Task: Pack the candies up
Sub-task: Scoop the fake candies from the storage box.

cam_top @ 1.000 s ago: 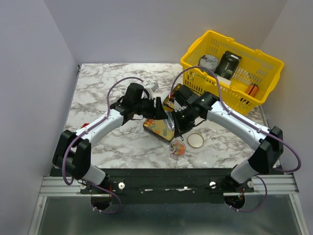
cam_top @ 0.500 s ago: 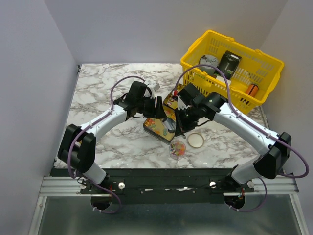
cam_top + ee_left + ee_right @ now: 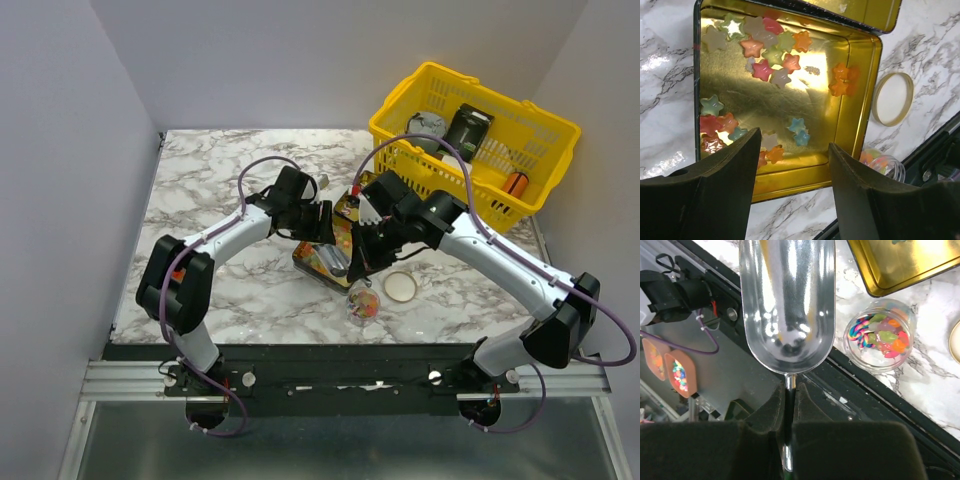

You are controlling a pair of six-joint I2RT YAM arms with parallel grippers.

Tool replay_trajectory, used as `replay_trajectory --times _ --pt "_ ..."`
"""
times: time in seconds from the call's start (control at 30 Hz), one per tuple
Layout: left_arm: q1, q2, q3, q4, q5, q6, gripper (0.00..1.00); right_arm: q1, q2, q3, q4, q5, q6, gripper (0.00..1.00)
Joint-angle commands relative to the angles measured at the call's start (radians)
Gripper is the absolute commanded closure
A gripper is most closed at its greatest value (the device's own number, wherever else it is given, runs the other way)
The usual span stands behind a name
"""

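Packing judged part-done: candies (image 3: 765, 50) split between tin (image 3: 870, 85) and jar (image 3: 879, 366).
Top view: left gripper (image 3: 322, 224) and right gripper (image 3: 362, 243) meet over the open tin, jar just nearside. Left wrist: left gripper (image 3: 795, 145), jaws apart and empty, hangs above star candies scattered beneath it. Right wrist: right gripper (image 3: 788, 405) clamped on an empty scoop (image 3: 787, 300); part-filled jar ahead to its right, uncapped.

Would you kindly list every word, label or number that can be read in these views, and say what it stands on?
No text can be read in any view.
On the black packet in the yellow basket, any print is too small to read.
On the gold tin, scoop and jar, no lettering shows.
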Motion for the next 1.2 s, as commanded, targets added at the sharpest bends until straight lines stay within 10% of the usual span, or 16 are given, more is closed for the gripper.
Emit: replay_trajectory --times 0.0,0.63,1.17 --pt "-0.011 0.006 0.033 -0.074 -0.043 0.034 0.34 -0.003 -0.007 -0.002 0.086 -0.008 0.05 1.0" --pt "-0.011 -0.183 -0.011 -0.006 -0.394 0.028 0.22 -0.041 0.172 0.038 -0.125 0.185 0.038 1.0" --pt "-0.009 -0.091 -0.088 -0.1 -0.408 -0.006 0.25 -0.053 0.375 0.121 -0.168 0.179 0.004 1.0"
